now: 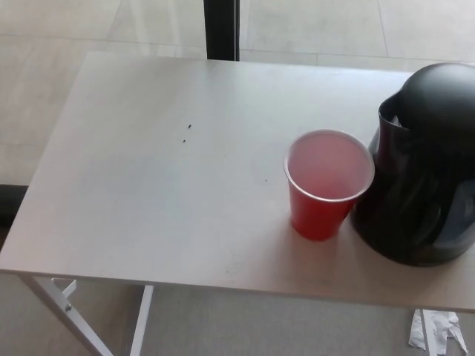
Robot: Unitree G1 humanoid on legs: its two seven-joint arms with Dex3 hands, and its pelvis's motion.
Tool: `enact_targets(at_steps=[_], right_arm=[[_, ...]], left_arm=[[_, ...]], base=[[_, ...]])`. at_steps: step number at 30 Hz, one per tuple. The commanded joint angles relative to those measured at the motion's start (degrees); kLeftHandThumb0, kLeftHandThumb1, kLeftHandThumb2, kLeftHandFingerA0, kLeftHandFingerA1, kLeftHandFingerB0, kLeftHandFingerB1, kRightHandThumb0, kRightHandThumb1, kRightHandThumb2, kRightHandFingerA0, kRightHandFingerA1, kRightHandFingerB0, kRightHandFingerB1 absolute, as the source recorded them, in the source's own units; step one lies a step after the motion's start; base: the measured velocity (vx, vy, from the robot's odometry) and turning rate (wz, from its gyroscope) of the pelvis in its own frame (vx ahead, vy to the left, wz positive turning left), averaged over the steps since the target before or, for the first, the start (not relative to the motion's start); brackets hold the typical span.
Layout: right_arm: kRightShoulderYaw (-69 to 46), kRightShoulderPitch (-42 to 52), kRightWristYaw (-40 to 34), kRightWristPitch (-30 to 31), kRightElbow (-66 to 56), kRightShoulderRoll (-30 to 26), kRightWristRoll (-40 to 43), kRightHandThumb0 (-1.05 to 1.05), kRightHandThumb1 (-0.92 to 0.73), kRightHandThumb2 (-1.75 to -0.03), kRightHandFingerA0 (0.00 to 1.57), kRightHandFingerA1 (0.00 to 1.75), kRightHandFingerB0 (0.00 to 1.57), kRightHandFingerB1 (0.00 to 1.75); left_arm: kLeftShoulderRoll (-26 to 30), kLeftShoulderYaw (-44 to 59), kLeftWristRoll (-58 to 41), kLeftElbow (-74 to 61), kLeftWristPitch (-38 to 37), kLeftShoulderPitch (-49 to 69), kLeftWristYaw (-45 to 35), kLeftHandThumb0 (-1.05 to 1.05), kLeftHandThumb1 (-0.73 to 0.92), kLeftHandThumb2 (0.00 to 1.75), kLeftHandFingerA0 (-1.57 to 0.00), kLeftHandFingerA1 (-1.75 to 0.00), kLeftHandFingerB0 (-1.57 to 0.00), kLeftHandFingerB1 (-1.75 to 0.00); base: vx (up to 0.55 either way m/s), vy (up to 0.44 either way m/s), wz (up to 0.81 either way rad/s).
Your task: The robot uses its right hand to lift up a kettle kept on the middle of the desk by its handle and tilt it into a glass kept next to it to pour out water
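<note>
Head view: red cup nearest, black kettle at its 3 o'clock, both upright on the desk.
Cup and kettle look touching or just beside; spout faces the cup. Neither robot hand is in frame, so finger state is unknown. Small dark specks at cup's 10 o'clock.

Office-like room — plain white desk, pale tiled floor.

A cup stands on the desk, near its front edge. The kettle stands just right of the cup, upright.
</note>
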Motion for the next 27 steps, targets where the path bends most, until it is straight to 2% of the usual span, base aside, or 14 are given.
enact_targets(at_steps=[1,2,8,10,11,13,14,17,21,22,23,24,26,27], right_arm=[[-10.01,-2.61,0.23,6.15,-0.83,-2.45,11.89,-0.52,-0.54,-0.56,0.71,0.98,0.37,0.46],[-10.80,-2.64,0.06,7.71,-1.24,-2.48,12.20,-0.60,-0.44,-0.82,0.41,0.60,0.26,0.52],[-15.65,-3.67,-2.89,15.00,1.56,-4.88,13.56,-0.66,-0.52,-0.87,0.36,0.67,0.15,0.53],[-19.33,-6.63,-6.80,19.62,2.44,-6.26,16.09,-0.66,-0.62,-0.60,0.56,0.76,0.12,0.54],[-21.51,-8.17,-9.28,20.71,2.52,-7.30,17.18,-0.56,-0.48,-0.95,0.64,0.80,0.02,0.53],[-21.94,-8.35,-9.29,21.14,2.37,-7.24,16.84,-0.56,-0.48,-0.95,0.64,0.80,0.02,0.53],[-25.23,-10.55,-10.12,20.00,1.91,-7.68,19.80,-0.67,-0.53,-0.86,0.32,0.68,0.02,0.49],[-23.54,-11.11,-1.21,20.78,-3.44,-10.16,19.95,-0.74,-0.50,-0.85,0.16,0.59,0.10,0.52],[-19.38,-11.20,5.50,21.13,-8.98,-11.62,19.35,-0.78,-0.61,-0.59,0.11,0.55,0.11,0.45],[-15.74,-11.92,7.36,21.66,-14.12,-12.23,18.52,-0.86,-0.55,-0.60,0.10,0.54,0.17,0.47],[-13.78,-12.97,9.03,22.63,-17.81,-12.55,19.39,-0.83,-0.50,-0.55,0.48,0.57,0.26,0.48],[-11.81,-13.96,10.39,22.93,-20.01,-12.92,19.54,-0.86,-0.48,-0.56,0.72,0.72,0.29,0.51],[-11.11,-13.93,10.53,23.25,-20.88,-12.99,19.71,-0.86,-0.48,-0.56,0.72,0.72,0.29,0.51],[-6.90,-15.42,13.88,20.93,-21.45,-13.99,18.03,-0.95,-0.47,-0.82,0.47,0.53,0.20,0.48]], left_arm=[[3.29,5.08,-6.51,2.21,-0.73,-1.68,-6.24,-0.29,-0.28,0.73,-0.67,-0.73,-0.60,-0.88],[3.26,5.40,-6.68,2.50,-0.37,-2.09,-6.48,-0.29,-0.30,0.71,-0.66,-0.73,-0.56,-0.87],[3.27,7.42,-8.12,4.64,1.58,-3.88,-8.44,-0.27,-0.31,0.71,-0.57,-0.71,-0.60,-0.89],[3.57,6.96,-7.35,4.69,1.85,-4.07,-8.16,-0.28,-0.31,0.71,-0.56,-0.70,-0.62,-0.90],[3.88,5.72,-5.84,4.71,-0.15,-3.41,-8.41,-0.31,-0.27,0.74,-0.55,-0.71,-0.63,-0.90],[3.91,5.71,-5.86,4.81,-0.19,-3.45,-8.47,-0.31,-0.27,0.74,-0.55,-0.71,-0.63,-0.90],[3.95,5.71,-5.80,4.71,-0.12,-3.30,-8.17,-1.05,0.34,0.83,-0.61,-0.66,-0.55,-1.04],[3.49,6.79,-7.02,5.08,1.47,-4.13,-7.27,-1.05,0.23,1.16,-0.45,-0.44,-0.16,-1.34],[3.58,6.66,-7.24,5.45,0.95,-4.19,-8.45,-1.01,0.18,1.12,-0.40,-0.50,-0.12,-1.37],[3.75,5.82,-6.40,5.77,0.18,-4.10,-8.52,-1.05,0.25,1.03,-0.54,-0.53,-0.36,-1.09],[3.51,6.20,-6.98,6.01,-0.21,-4.19,-9.02,-1.05,0.17,1.07,-0.41,-0.47,-0.16,-1.24],[3.52,5.68,-6.35,6.14,-0.76,-4.13,-8.58,-0.34,-0.26,0.74,-0.51,-0.68,-0.46,-0.86],[3.63,5.33,-6.01,6.25,-0.99,-4.04,-8.32,-0.34,-0.26,0.74,-0.51,-0.68,-0.46,-0.86],[3.63,5.38,-6.17,5.68,-1.08,-3.59,-8.57,-1.05,0.25,1.08,-0.58,-0.53,-0.13,-1.24]], base=[[0.00,0.000,0.00],[0.00,0.000,0.00],[0.00,0.000,0.00],[0.00,0.000,0.00],[0.00,0.000,0.00],[0.00,0.000,0.00],[0.00,0.000,0.00],[0.00,0.000,0.00],[0.00,0.000,0.00],[0.00,0.000,0.00],[0.00,0.000,0.00],[0.00,0.000,0.00],[0.00,0.000,0.00],[0.00,0.000,0.00]])
